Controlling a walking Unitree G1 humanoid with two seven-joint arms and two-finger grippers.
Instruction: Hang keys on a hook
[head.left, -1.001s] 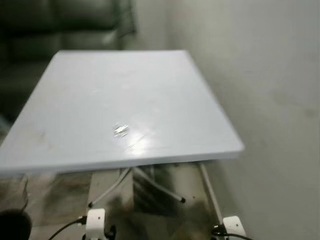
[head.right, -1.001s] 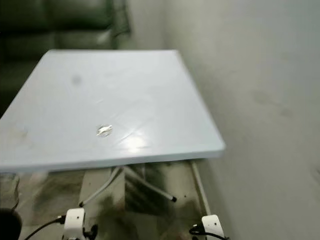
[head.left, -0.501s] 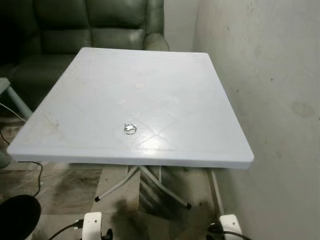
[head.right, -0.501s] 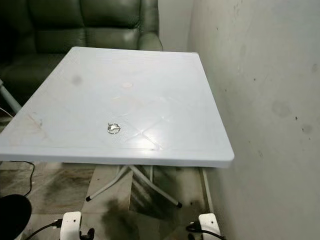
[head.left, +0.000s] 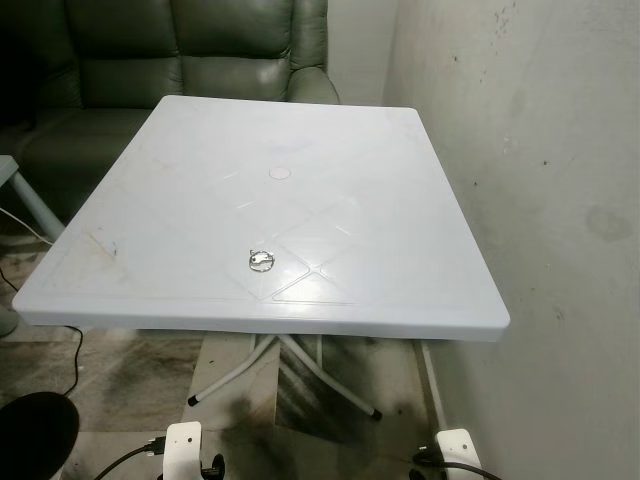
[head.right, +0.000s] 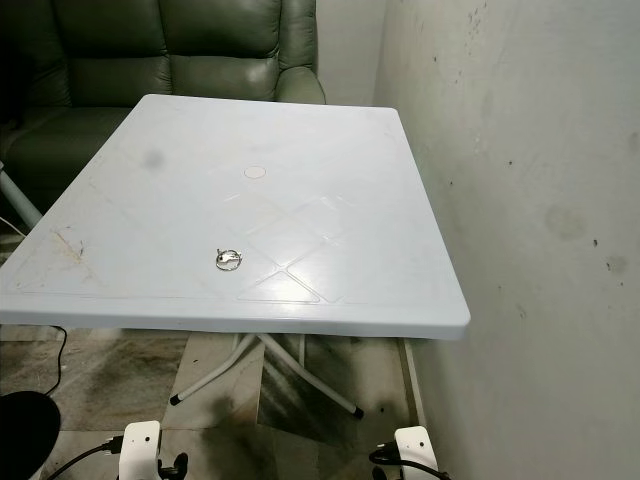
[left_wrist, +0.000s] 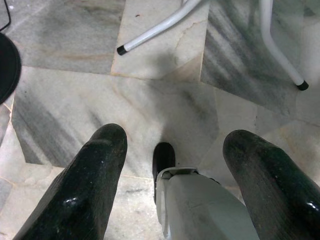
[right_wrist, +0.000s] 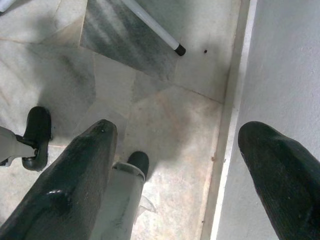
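A small bunch of silver keys on a ring (head.left: 261, 260) lies on the white plastic table (head.left: 400, 180), near its front edge and a little left of the middle. Both arms hang low below the table. In the left wrist view my left gripper (left_wrist: 175, 187) is open above the marble floor, with my own foot between its black fingers (left_wrist: 82, 192). My right gripper (right_wrist: 187, 185) is open too, pointing down at the floor beside the wall. Neither holds anything.
A dirty white wall (head.left: 540, 200) runs along the table's right side. A dark green sofa (head.left: 180, 50) stands behind the table. White table legs (head.left: 235, 370) cross underneath. A black round object (head.left: 35, 435) and a cable lie on the floor at lower left.
The camera has swung and steadied; the blur is gone and the table now sits squarer in view. The keys lie in the same spot on the table.
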